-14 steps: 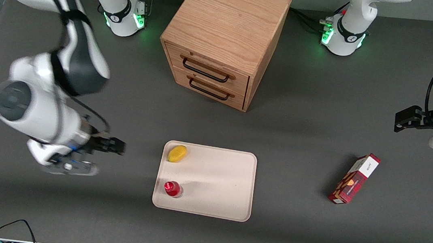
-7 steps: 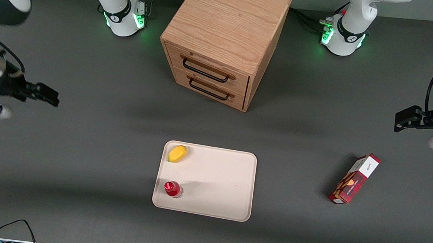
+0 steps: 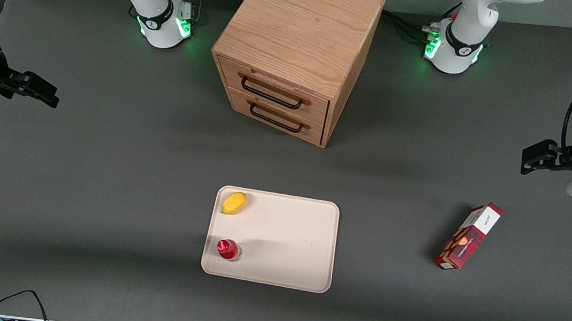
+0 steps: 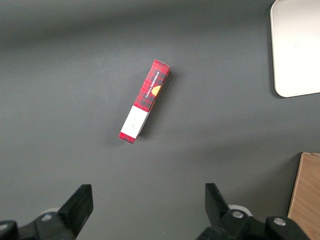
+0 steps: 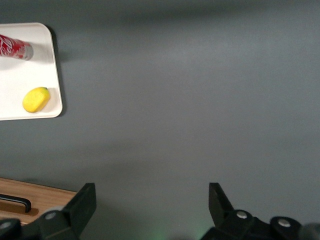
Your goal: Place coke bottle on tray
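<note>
Tiny red coke bottle [image 3: 227, 249], red-capped with a clear base, stands upright on the flat cream-white rectangular tray [image 3: 287, 241] with rounded corners, near a small smooth yellow lemon-shaped piece [image 3: 234, 202]. Black two-finger gripper [image 3: 39, 91] hangs released, fingers spread, well apart toward the working arm's end.

The right arm reaches in at the working arm's end of the table, its dark wrist angled toward the table's middle and the gripper [image 3: 40, 92] hanging above the bare surface with nothing in its grasp. Seen from the wrist camera, the gripper [image 5: 152, 200] has both black fingers [image 5: 82, 205] spread wide apart (the full gap between them shows only grey tabletop).
</note>
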